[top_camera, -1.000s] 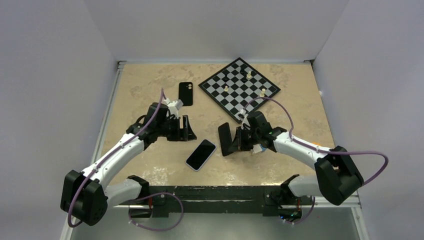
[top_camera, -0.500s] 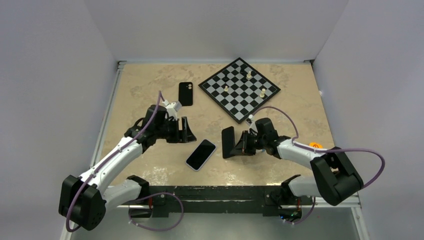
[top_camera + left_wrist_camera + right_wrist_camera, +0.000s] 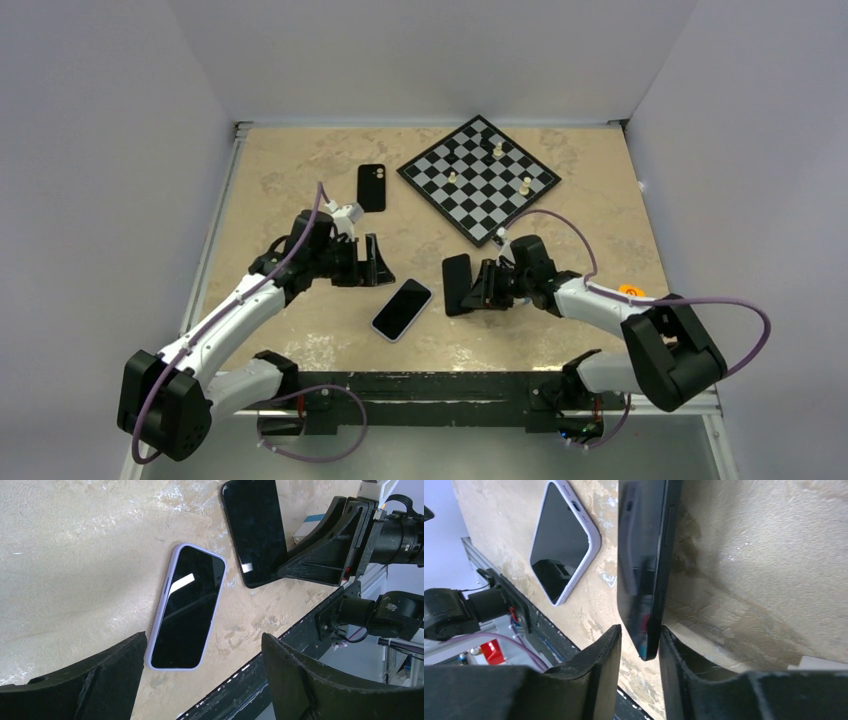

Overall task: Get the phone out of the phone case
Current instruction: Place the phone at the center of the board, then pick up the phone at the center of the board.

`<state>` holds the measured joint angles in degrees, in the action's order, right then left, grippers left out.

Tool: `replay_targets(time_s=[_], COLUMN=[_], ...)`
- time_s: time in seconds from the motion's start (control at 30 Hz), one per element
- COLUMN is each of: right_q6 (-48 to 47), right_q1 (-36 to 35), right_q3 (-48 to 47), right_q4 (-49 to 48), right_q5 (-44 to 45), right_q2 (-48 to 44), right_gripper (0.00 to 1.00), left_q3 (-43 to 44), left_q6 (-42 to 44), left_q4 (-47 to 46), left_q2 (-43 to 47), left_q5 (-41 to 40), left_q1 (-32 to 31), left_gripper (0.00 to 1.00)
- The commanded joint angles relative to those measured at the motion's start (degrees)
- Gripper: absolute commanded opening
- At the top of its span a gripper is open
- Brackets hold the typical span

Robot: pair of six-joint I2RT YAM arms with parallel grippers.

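A phone in a lilac case (image 3: 402,309) lies screen up in the middle of the table, also in the left wrist view (image 3: 187,606) and the right wrist view (image 3: 564,540). A bare black phone (image 3: 456,284) stands on its edge just right of it, leaning (image 3: 644,570). My right gripper (image 3: 480,288) straddles its near end (image 3: 640,636). One finger touches it and a narrow gap shows at the other. My left gripper (image 3: 374,262) is wide open and empty, left of and above the lilac phone (image 3: 204,647). A black case (image 3: 371,187) lies further back.
A chessboard (image 3: 479,176) with three pieces sits at the back right. The black front rail (image 3: 420,385) runs along the near table edge, close below the lilac phone. An orange tag (image 3: 628,290) lies on the table beside my right arm.
My right gripper has moved slightly right and down with the black phone, which now leans lower toward the table. The left arm shifted slightly and stays open.
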<state>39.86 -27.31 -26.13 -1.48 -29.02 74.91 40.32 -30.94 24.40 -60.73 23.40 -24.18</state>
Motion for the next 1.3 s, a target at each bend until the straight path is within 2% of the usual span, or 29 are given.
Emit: replay_targets(time_s=[0.0, 0.2, 0.3, 0.5, 0.73, 1.0, 1.27], right_q6=[-4.20, -8.83, -12.41, -16.23, -13.71, -13.65, -13.58], right_q1=[0.10, 0.00, 0.06, 0.00, 0.06, 0.07, 0.04], right_q3=[-3.56, -7.97, -11.09, -14.37, -10.87, -8.95, -8.79], right_q4=[2.10, 10.69, 16.38, 21.09, 18.15, 18.47, 18.74], right_q5=[3.86, 6.65, 10.34, 11.26, 9.96, 10.29, 11.00], right_q2=[-2.64, -7.89, -12.21, -20.32, -26.57, -28.57, -29.08], right_gripper=[0.41, 0.59, 0.66, 0.68, 0.68, 0.68, 0.68], left_q3=[-0.55, 0.83, 3.77, 10.35, 18.32, 22.96, 25.84], left_q6=[-0.30, 0.76, 3.28, 9.43, 13.68, 13.87, 13.02], left_q4=[-2.25, -2.47, -0.04, 6.85, 15.52, 16.32, 16.01], left_q2=[0.67, -2.71, -5.93, -13.16, -24.66, -31.99, -38.09], left_q5=[1.06, 2.66, 2.19, -8.36, -19.16, -18.85, -21.67], left_q1=[-0.07, -0.28, -2.14, -11.05, -19.27, -21.57, -23.66], left_gripper=[0.88, 0.88, 0.99, 1.00, 1.00, 1.00, 0.91])
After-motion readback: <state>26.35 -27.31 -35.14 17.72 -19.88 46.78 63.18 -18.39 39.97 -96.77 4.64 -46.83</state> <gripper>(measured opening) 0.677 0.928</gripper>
